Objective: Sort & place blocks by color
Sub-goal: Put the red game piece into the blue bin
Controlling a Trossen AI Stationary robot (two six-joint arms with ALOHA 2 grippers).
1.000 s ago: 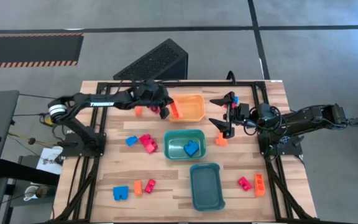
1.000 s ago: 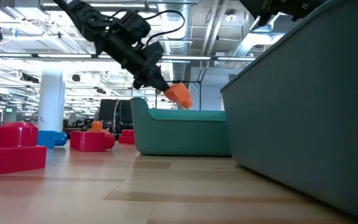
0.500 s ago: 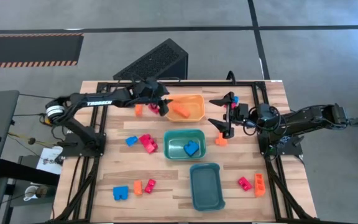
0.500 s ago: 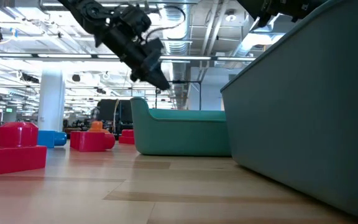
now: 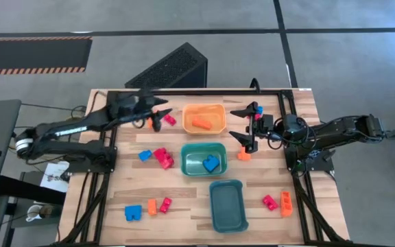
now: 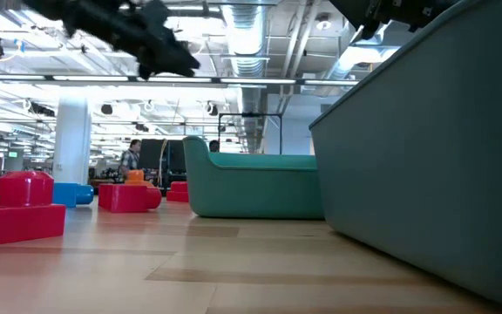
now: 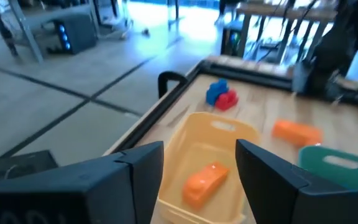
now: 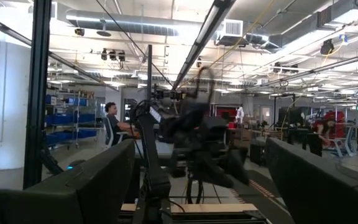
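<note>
From above, the blocks lie scattered: an orange block (image 5: 200, 123) at the middle of the orange tray (image 5: 219, 110), a blue one in the green tray (image 5: 184, 163), and the left gripper (image 5: 158, 116) at the tray's nine o'clock, empty. Through the left wrist camera its fingers (image 7: 138, 165) stand partly apart over that tray with nothing between them. The right gripper (image 5: 245, 122) hangs wide open and empty at three o'clock; these bricks look light, hard and slick, so I'd pinch across flat sides.

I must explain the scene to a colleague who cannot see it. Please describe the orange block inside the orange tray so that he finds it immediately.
Start at the orange tray, the one of the three trays nearest the table's far edge, above the green tray in the high view. The orange block lies alone inside it, elongated and slanted. Every other orange block rests on bare wood, outside any tray.
</note>
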